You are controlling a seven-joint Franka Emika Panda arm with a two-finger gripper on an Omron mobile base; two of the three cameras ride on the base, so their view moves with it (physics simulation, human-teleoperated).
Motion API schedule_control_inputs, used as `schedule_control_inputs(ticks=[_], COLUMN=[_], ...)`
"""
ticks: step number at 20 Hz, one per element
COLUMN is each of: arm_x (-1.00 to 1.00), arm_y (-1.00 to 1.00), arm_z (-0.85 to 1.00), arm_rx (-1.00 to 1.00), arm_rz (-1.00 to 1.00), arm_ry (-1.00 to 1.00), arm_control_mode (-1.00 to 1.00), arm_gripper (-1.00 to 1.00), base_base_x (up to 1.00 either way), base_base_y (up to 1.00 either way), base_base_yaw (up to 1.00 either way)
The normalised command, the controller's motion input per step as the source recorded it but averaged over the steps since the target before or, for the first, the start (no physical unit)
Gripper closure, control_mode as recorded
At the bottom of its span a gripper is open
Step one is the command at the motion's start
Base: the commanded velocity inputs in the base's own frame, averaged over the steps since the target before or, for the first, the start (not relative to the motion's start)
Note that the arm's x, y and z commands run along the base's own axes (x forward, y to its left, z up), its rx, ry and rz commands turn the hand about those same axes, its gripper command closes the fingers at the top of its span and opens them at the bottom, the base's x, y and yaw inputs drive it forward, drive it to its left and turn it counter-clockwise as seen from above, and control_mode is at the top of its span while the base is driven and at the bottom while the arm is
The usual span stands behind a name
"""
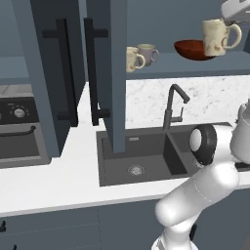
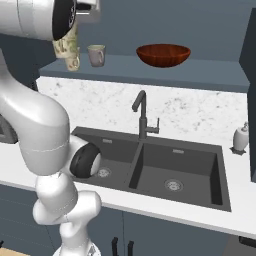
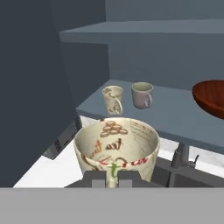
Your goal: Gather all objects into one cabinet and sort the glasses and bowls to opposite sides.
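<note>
My gripper [image 3: 113, 177] is shut on the handle of a cream mug with red and brown markings [image 3: 116, 146], held in the air in front of the open slate-blue cabinet [image 1: 49, 73]. In the left base view the mug [image 1: 216, 36] hangs under the gripper [image 1: 226, 20], just right of the red-brown bowl [image 1: 193, 49]. Two small mugs [image 3: 113, 99] [image 3: 142, 94] stand side by side on the left of the cabinet's bottom board [image 3: 175, 116]. The bowl [image 2: 163, 54] rests to their right on the same board. From the right base camera, the held mug [image 2: 64, 47] sits beside a grey-beige mug [image 2: 96, 55].
Below the cabinet lies a dark double sink [image 2: 150, 165] with a black faucet [image 2: 142, 117]. A white soap dispenser [image 2: 241, 137] stands at the sink's right. The open doors with black bar handles [image 1: 93, 73] hang left of the board. A stove [image 1: 19, 132] is at the far left.
</note>
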Motion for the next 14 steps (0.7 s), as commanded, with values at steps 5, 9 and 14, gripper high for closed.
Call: schedule_control_inputs(ticks=[5, 9, 14], arm_x=[0.99, 0.91, 0.93], arm_y=[0.17, 0.0, -0.06], arm_z=[-0.68, -0.56, -0.66], arm_rx=[0.01, 0.09, 0.12], arm_rz=[0.0, 0.0, 0.0], arm_ry=[0.0, 0.0, -0.06], arm_control_mode=[-1.0, -1.0, -1.0], arm_gripper=[1.0, 1.0, 1.0], base_base_x=[0.0, 0.0, 0.0], base_base_y=[0.0, 0.0, 0.0], base_base_yaw=[0.0, 0.0, 0.0])
